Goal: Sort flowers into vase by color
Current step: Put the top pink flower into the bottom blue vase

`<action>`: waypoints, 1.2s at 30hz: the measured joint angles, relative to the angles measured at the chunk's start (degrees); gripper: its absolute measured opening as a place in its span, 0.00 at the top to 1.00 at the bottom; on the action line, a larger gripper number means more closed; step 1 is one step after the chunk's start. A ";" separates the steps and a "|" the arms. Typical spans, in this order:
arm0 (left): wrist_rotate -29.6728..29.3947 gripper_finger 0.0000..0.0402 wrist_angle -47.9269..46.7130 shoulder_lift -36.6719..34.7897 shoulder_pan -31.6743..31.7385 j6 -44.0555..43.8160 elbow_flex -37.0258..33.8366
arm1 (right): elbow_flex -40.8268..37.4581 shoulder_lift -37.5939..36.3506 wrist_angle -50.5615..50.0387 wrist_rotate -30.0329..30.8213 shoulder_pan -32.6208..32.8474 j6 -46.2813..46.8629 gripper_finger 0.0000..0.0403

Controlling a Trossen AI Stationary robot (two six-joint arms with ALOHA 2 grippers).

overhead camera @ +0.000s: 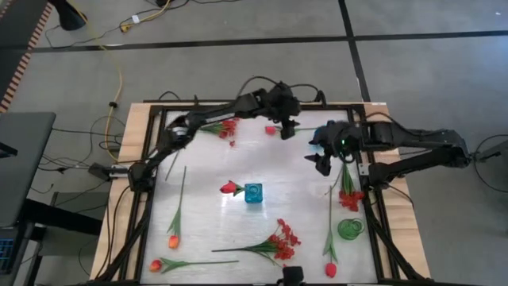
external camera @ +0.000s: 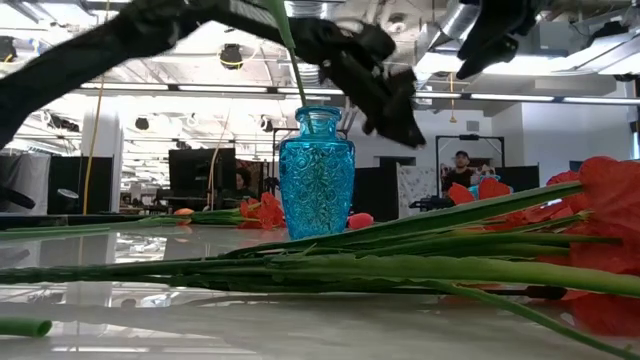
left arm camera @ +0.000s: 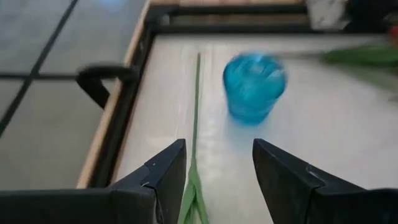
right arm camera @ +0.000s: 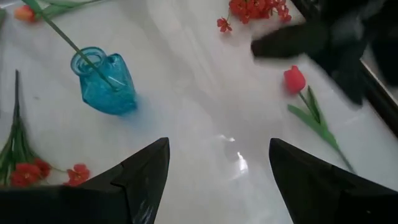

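Here the left gripper (overhead camera: 283, 121), fingers spread and empty, hovers near the surface's far edge above a red rosebud (overhead camera: 271, 129), likely its next pick; the right gripper (overhead camera: 321, 159), released too, waits beside it.

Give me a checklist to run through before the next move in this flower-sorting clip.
1. Left gripper open: ok, fingers apart either side of a green stem, not gripping it.
2. Right gripper empty: ok, open over bare table.
3. Blue vase upright: ok.
4. Blue vase filled with one colour only: ok, a single red flower leans from it.
5. Green vase contents: cannot tell.
6. Room between the arms: not ok, both grippers are close together at the table's far side.
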 joint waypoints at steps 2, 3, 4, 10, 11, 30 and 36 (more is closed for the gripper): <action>-2.05 0.57 -0.31 3.32 0.02 0.02 2.62 | 0.00 -0.32 0.04 -3.43 -3.53 -2.54 0.25; -2.79 0.57 -0.20 4.62 0.06 0.02 3.40 | 0.00 -0.38 0.01 -5.19 -5.24 -3.68 0.25; -3.25 0.57 0.27 5.36 0.11 0.03 3.44 | 0.00 -0.38 -0.07 -7.15 -6.84 -4.50 0.25; -3.83 0.57 -4.76 6.74 1.30 0.48 3.17 | 0.00 -0.24 -0.13 -14.37 -13.75 -4.82 0.25; -3.90 0.57 -6.25 6.83 1.60 0.87 3.20 | 0.00 -0.21 -0.02 -14.34 -14.28 -4.44 0.25; -5.44 0.57 -16.27 7.14 3.58 12.52 -1.72 | 0.00 0.08 6.97 -14.34 -16.79 -1.41 0.25; -6.05 0.57 -16.55 7.07 4.61 12.52 -1.70 | 0.00 0.08 6.99 -14.32 -16.79 -1.41 0.25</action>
